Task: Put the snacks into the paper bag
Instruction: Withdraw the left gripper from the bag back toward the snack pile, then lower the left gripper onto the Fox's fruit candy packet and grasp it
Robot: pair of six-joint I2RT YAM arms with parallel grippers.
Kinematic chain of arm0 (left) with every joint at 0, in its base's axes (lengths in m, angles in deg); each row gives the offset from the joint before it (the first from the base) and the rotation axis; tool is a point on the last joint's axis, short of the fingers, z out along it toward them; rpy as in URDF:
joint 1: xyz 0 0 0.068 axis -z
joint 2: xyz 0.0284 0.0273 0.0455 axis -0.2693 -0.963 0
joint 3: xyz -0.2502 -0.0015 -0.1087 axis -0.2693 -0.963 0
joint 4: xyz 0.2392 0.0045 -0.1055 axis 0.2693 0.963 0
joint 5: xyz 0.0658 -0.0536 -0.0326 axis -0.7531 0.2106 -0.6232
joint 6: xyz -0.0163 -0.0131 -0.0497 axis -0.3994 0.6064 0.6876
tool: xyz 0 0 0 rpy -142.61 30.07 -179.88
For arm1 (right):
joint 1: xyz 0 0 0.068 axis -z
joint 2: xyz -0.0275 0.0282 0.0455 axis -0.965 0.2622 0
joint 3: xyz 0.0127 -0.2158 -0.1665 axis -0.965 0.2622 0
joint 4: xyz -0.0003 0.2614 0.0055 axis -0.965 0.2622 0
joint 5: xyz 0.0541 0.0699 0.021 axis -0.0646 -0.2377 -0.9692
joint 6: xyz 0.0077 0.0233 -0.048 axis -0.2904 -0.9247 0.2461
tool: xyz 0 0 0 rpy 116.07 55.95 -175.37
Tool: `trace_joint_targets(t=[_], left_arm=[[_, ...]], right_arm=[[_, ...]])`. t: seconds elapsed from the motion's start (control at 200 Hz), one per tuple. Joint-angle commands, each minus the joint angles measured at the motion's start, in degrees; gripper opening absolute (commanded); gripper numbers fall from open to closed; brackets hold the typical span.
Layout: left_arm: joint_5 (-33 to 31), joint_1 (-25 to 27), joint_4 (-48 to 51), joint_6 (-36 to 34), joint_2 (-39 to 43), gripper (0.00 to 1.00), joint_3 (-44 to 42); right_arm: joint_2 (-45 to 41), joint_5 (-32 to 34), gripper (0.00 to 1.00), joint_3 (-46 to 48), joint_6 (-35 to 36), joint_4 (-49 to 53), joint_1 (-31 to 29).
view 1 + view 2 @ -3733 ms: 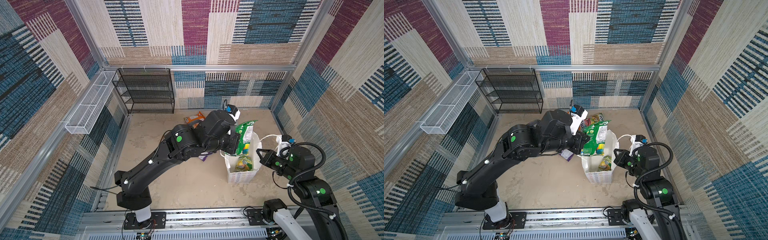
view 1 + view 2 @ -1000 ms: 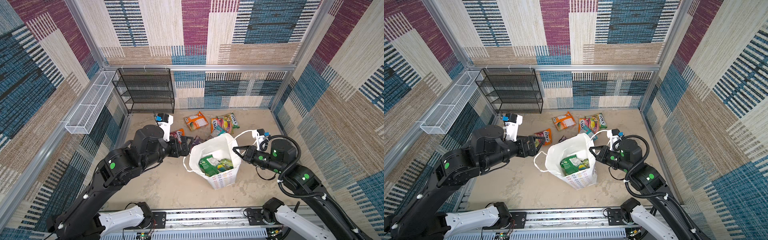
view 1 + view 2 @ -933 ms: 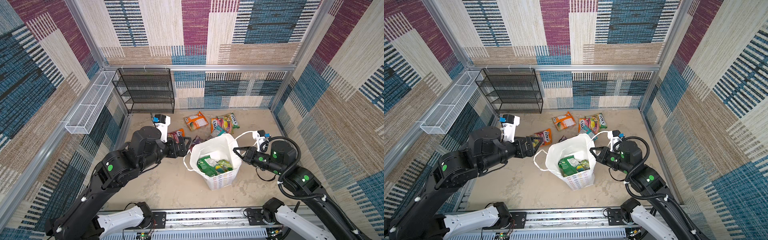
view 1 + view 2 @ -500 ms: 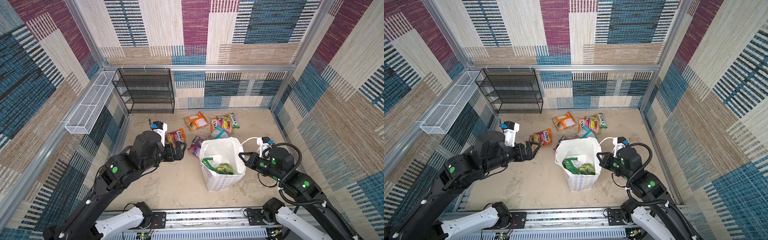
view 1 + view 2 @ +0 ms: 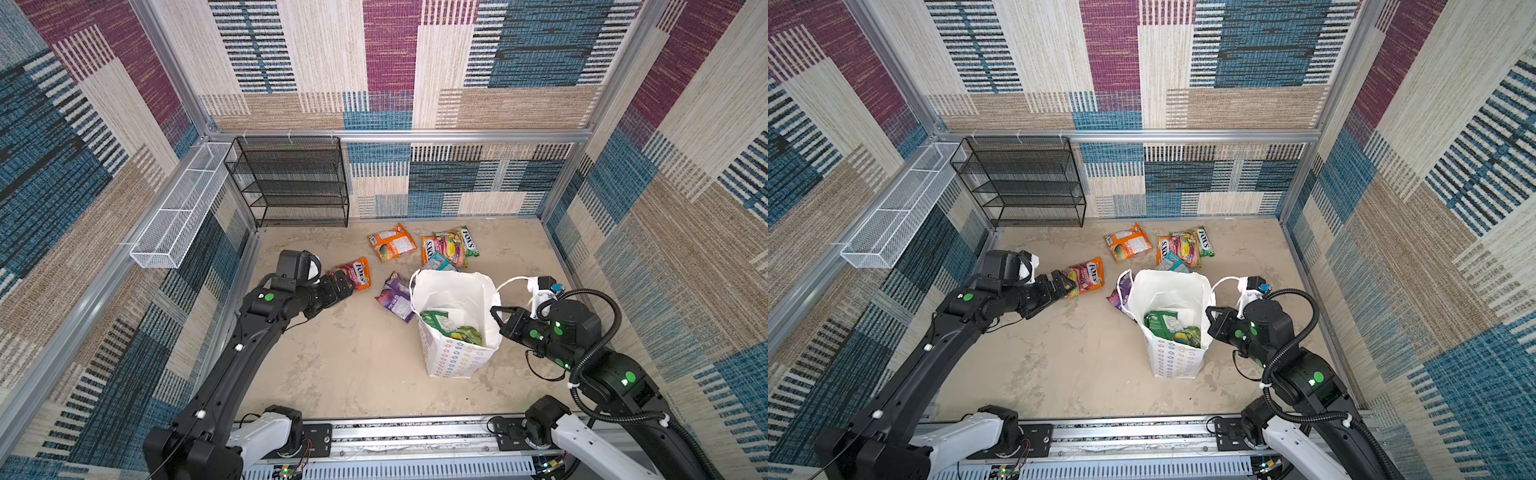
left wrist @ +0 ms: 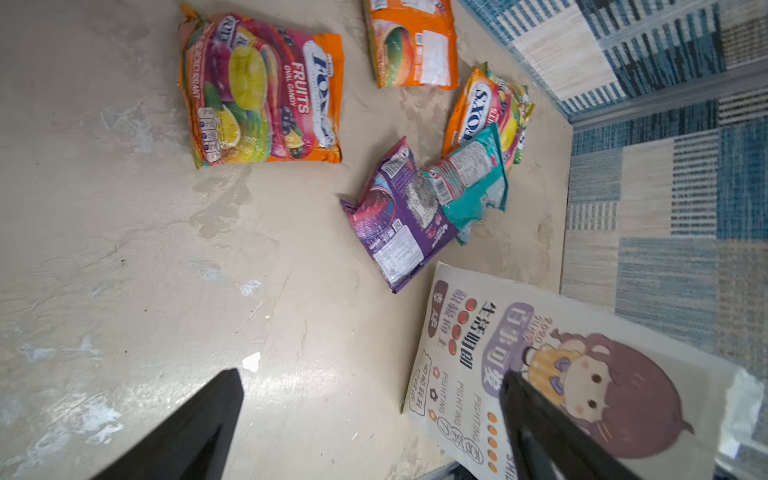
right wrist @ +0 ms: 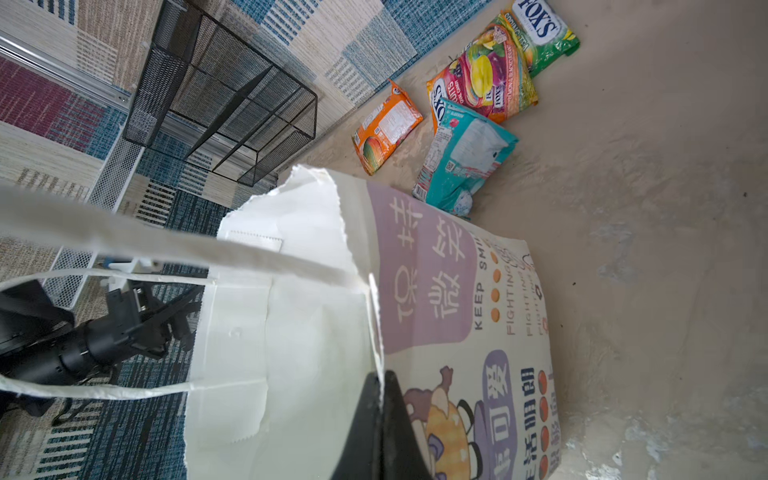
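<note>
The white paper bag stands upright right of centre, its cartoon side towards the right wall. My right gripper is shut on the bag's right rim. Green snacks lie inside. On the floor lie a fruit-print orange packet, an orange one, a multicolour one, a teal one and a purple one. My left gripper is open and empty well above the floor, short of the fruit-print packet.
A black wire rack stands at the back left corner. A white wire basket hangs on the left wall. Patterned walls close in the floor on three sides, and a metal rail runs along the front.
The bag has shifted a little left, still held at its rim by the right gripper. My left gripper has drawn back left towards the fruit-print packet and opened.
</note>
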Motion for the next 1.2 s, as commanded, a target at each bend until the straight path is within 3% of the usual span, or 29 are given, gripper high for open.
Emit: trace_joint_targets(t=[0.0,0.3,0.506,0.631,0.901,1.197], left_arm=[[8.5,-5.6,-9.2,0.5,-5.0,0.99,-2.1],[15.3,-14.0,-21.5,3.4,-23.2,0.93,-2.5],[16.2,-15.3,-27.9,5.7,-32.0,0.91,-1.6],[17.9,-15.4,-31.9,6.2,-36.4,0.85,-1.1],[19.1,-15.2,-41.5,8.9,-41.3,0.79,-4.5],[20.2,-13.5,-49.2,11.0,-43.3,0.60,-7.5]], right_arm=[[0.0,-0.2,0.00,0.7,1.1,-2.3,0.0],[-0.1,-1.0,0.00,1.9,2.3,-3.4,0.0],[0.0,-1.2,0.00,2.3,3.0,-3.9,0.0],[-0.3,-1.2,0.00,2.6,3.2,-4.0,0.0],[-0.1,-1.6,0.00,3.2,3.6,-4.4,0.0],[0.0,-1.9,0.00,2.8,3.3,-4.5,0.0]])
